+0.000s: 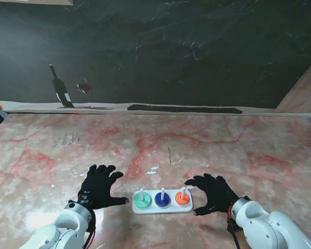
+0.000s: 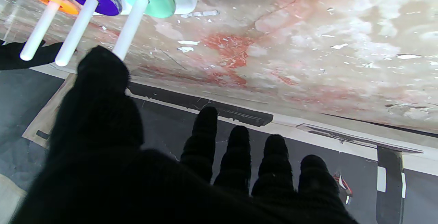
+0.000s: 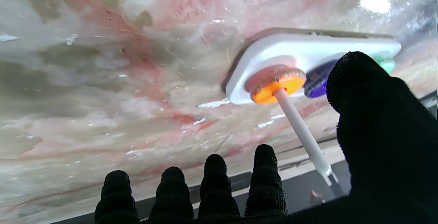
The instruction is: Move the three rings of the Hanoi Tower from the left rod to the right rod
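Near the tabletop's near edge, the white base [image 1: 162,209] carries the green ring [image 1: 143,200], blue ring [image 1: 162,199] and orange ring [image 1: 183,197] one per rod, both the left hand [image 1: 99,186] and the right hand [image 1: 212,193] spread wide and holding nothing, so I judge the next move is to lift the orange ring.

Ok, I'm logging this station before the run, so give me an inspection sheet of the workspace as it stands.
Surface: pink-veined marble table, scuffed with white flecks.
Job's things: white base with three rods; green ring on the left rod, blue ring on the middle, orange ring on the right.
Clutter: nothing seen.
Grippers: left hand open, left of the base; right hand open, right of it; neither holds anything.
Cables: red wire at the left wrist.
Surroundings: dark backdrop; wooden board far right.
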Action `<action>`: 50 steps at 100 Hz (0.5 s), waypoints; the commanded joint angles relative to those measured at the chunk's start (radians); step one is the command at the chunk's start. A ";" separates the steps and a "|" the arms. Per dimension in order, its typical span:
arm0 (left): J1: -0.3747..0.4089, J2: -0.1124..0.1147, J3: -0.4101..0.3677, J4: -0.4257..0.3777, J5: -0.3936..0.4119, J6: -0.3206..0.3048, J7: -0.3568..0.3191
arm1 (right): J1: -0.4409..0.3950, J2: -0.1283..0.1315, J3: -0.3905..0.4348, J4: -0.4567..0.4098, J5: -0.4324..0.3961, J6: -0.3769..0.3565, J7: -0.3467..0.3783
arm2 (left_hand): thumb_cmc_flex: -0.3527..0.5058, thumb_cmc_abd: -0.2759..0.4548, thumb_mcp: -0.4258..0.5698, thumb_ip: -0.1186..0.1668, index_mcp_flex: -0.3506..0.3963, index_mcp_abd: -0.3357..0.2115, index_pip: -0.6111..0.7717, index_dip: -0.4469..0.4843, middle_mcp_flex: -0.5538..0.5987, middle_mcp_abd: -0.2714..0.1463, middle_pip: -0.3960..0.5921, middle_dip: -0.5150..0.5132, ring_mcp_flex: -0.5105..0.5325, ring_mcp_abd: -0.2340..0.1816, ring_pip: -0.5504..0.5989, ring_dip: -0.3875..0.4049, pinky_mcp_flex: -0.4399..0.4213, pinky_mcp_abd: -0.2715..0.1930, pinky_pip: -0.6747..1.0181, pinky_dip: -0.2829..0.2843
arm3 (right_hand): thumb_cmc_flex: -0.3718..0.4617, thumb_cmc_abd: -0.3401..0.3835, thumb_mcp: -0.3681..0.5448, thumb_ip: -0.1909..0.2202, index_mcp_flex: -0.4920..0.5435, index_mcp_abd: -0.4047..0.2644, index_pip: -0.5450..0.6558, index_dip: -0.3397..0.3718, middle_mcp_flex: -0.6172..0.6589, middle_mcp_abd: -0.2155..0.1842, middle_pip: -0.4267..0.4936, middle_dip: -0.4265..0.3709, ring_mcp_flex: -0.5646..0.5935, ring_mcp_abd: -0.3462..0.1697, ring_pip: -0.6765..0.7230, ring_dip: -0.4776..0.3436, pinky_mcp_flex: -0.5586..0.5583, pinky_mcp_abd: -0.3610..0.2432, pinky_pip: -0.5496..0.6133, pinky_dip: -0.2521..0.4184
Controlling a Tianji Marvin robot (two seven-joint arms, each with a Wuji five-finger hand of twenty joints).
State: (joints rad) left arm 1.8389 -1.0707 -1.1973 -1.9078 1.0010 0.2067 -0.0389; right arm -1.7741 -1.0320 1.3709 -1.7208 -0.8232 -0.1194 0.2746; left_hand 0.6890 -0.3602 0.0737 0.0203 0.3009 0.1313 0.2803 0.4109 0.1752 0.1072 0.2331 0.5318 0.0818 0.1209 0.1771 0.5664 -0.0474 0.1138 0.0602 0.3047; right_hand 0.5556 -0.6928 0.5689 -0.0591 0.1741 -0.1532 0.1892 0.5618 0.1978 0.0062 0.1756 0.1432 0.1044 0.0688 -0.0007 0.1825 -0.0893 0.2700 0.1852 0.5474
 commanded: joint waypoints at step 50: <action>0.006 0.001 -0.003 0.001 -0.015 0.002 -0.003 | 0.161 0.001 -0.173 0.177 -0.024 -0.031 -0.071 | 0.016 0.011 -0.024 0.033 -0.001 -0.012 0.010 0.016 -0.007 -0.003 0.010 -0.012 -0.024 -0.003 0.014 -0.005 -0.009 0.000 -0.008 0.017 | -0.027 -0.006 0.010 -0.010 0.004 -0.026 0.102 0.169 -0.038 0.001 -0.056 0.070 -0.025 -0.027 -0.009 0.007 -0.002 -0.006 -0.017 -0.015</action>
State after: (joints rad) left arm 1.8385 -1.0705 -1.1978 -1.9021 0.9906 0.2063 -0.0409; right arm -1.6116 -1.0268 1.2061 -1.5519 -0.8361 -0.1427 0.2084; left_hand 0.6902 -0.3602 0.0678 0.0228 0.3009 0.1248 0.2803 0.4170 0.1752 0.1072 0.2331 0.5215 0.0818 0.1209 0.1771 0.5659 -0.0474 0.1138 0.0602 0.3048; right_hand 0.5457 -0.6930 0.5788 -0.0592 0.1658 -0.1380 0.2661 0.6867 0.1971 0.0066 0.1390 0.1990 0.1018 0.0588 -0.0015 0.1825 -0.0883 0.2700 0.1851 0.5450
